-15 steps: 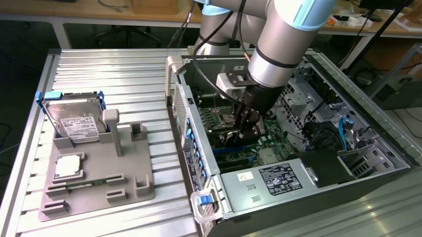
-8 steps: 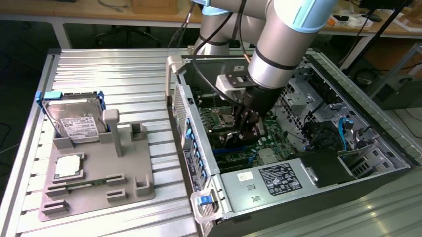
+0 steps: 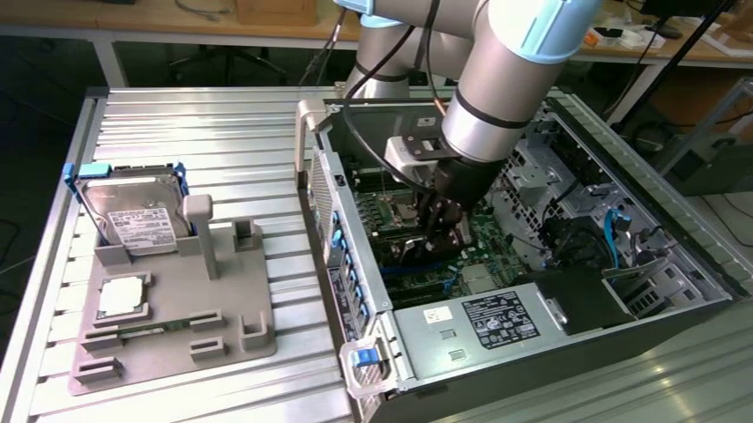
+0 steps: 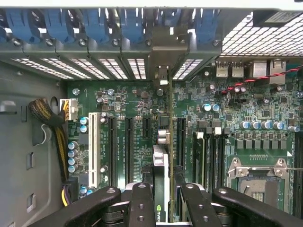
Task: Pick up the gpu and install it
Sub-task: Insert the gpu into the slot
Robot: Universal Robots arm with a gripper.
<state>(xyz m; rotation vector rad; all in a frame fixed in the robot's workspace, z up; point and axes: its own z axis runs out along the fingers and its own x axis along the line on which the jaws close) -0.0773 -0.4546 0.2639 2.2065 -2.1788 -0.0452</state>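
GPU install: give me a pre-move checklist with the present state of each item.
1. Card in grasp: ok. The gripper is shut on the gpu, which sits edge-on between its fingers.
2. Gripper inside the computer case: ok; in the exterior view the gripper is down over the motherboard.
3. Bracket toward the rear slot openings: ok; the card's far end reaches them.
4. Card edge in line with an expansion slot: cannot tell; the card hides what lies under it.
5. Card seated: cannot tell.
6. Yellow cable bundle away from the card: ok, it lies at the board's edge.
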